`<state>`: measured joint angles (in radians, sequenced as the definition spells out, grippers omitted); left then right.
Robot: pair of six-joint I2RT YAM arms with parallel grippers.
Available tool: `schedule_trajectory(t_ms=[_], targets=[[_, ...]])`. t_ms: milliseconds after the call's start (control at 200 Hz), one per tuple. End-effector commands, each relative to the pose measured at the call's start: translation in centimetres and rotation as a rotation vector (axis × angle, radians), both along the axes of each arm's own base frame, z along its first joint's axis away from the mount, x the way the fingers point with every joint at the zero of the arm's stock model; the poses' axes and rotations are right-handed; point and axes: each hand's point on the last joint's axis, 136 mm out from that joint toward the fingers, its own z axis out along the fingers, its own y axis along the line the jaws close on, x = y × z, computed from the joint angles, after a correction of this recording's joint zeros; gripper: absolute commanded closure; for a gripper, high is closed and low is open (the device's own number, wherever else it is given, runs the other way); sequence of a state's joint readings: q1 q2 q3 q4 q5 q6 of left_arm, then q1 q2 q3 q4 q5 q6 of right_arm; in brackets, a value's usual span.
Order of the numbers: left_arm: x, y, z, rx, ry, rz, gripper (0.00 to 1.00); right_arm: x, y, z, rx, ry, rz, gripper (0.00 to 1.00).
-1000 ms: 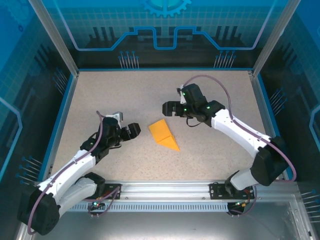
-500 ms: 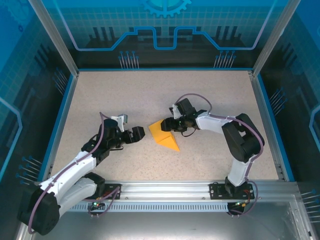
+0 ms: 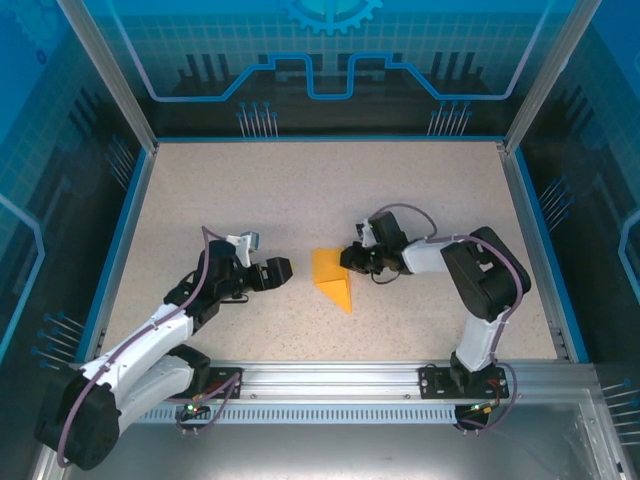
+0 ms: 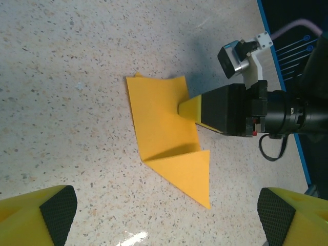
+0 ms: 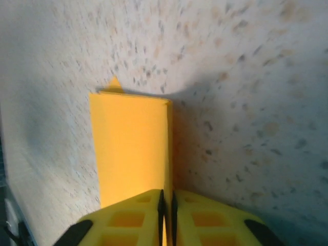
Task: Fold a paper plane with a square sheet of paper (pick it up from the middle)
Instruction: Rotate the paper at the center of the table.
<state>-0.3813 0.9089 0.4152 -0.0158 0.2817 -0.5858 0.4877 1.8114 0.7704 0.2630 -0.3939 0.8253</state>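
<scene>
Right arm (image 3: 482, 272) has swung in low, fingers (image 5: 128, 219) pinching the folded paper (image 3: 331, 272).

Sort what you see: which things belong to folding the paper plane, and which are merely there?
Job: paper plane, right pincer shut on its raised fold, left pincer open.
Merely there: table, metal rail, blue walls.
</scene>
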Motion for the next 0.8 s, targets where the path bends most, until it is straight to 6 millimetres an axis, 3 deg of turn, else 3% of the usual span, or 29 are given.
schedule_trajectory(t_ms=[0, 205, 310, 540, 795], targets=[[-0.1, -0.4, 0.2, -0.037, 0.004, -0.023, 0.05, 0.1, 0.7, 2.1, 0.129, -0.016, -0.132, 0.87], [0.0, -1.3, 0.7, -0.070, 0.012, -0.057, 0.05, -1.2, 0.8, 1.9, 0.073, -0.020, -0.152, 0.77], [0.0, -1.5, 0.4, -0.079, 0.023, -0.064, 0.05, -1.8, -0.7, 2.1, 0.005, -0.042, -0.161, 0.63], [-0.1, -2.2, 0.1, -0.107, 0.035, -0.099, 0.05, -3.8, -3.7, 6.0, -0.123, -0.162, -0.104, 0.37], [0.9, -2.9, -0.4, -0.116, 0.054, -0.114, 0.04, -6.1, -2.9, 9.3, -0.046, -0.266, 0.017, 0.15]])
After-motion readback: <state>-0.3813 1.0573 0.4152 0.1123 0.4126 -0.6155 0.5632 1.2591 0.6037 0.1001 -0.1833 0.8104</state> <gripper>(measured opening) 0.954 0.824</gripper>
